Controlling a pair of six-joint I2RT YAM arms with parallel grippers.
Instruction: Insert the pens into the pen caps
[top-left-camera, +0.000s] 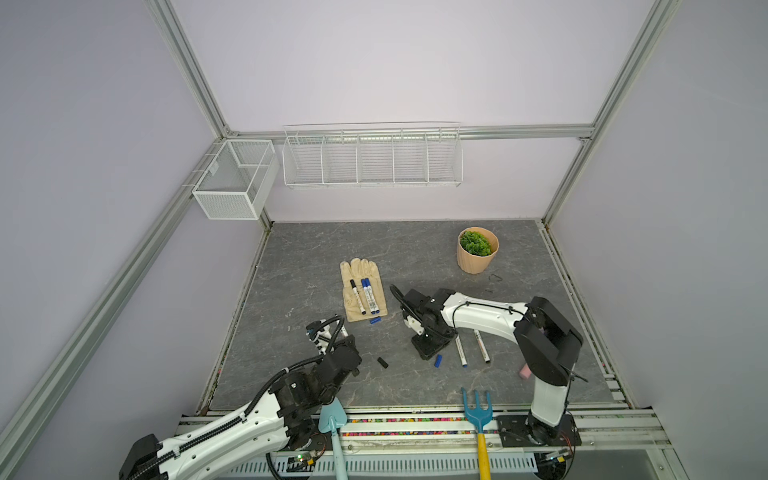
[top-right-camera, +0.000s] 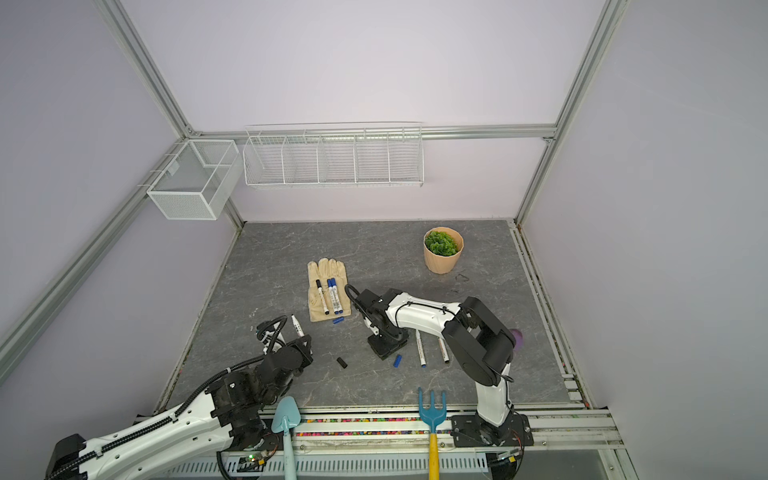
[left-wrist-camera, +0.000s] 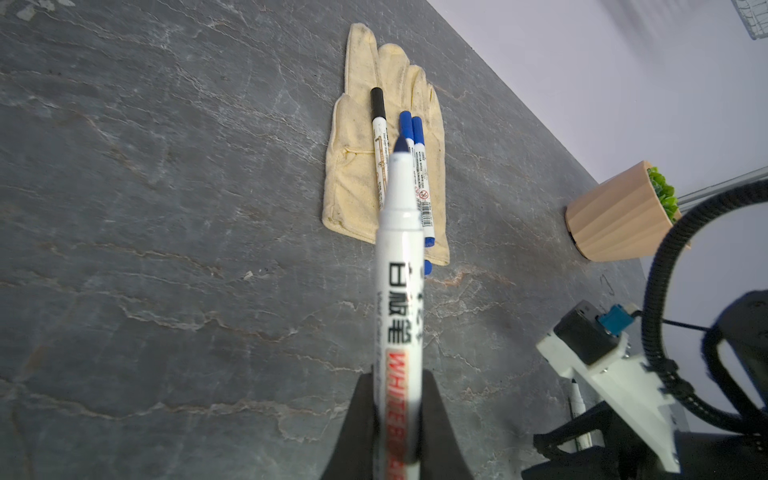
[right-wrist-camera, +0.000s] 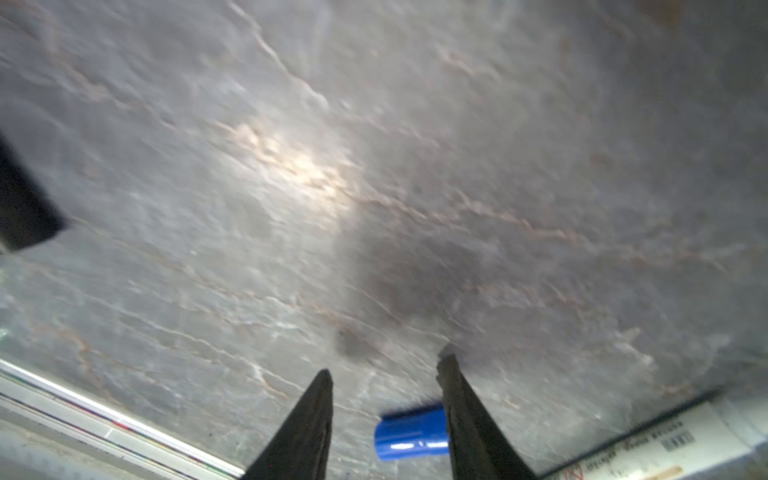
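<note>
My left gripper (left-wrist-camera: 395, 388) is clenched on the rear of an uncapped pen (left-wrist-camera: 398, 257). Its blue tip points out over the tabletop (top-left-camera: 415, 249) toward the glove (top-left-camera: 353, 311). My right gripper (right-wrist-camera: 384, 370) is down at the tabletop near its front edge, jaws released and standing apart. A blue cap (right-wrist-camera: 409, 434) lies on its side between them, against one finger (right-wrist-camera: 461, 415) and clear of the other. Just outside that finger lies a loose pen (right-wrist-camera: 665, 442), with a second loose pen (top-left-camera: 482, 351) beside it. A black cap (top-left-camera: 382, 362) sits between my arms, another blue cap (top-left-camera: 375, 320) lies at the glove's near edge, and three capped pens (top-left-camera: 365, 296) rest on the glove.

My worry is that the cap sits off-centre, so closing may roll it away or pinch it crooked. I hold the pen far back, so pressing it into a tilted cap could swing it in my grip. A careless lift could also knock the loose pen.
</note>
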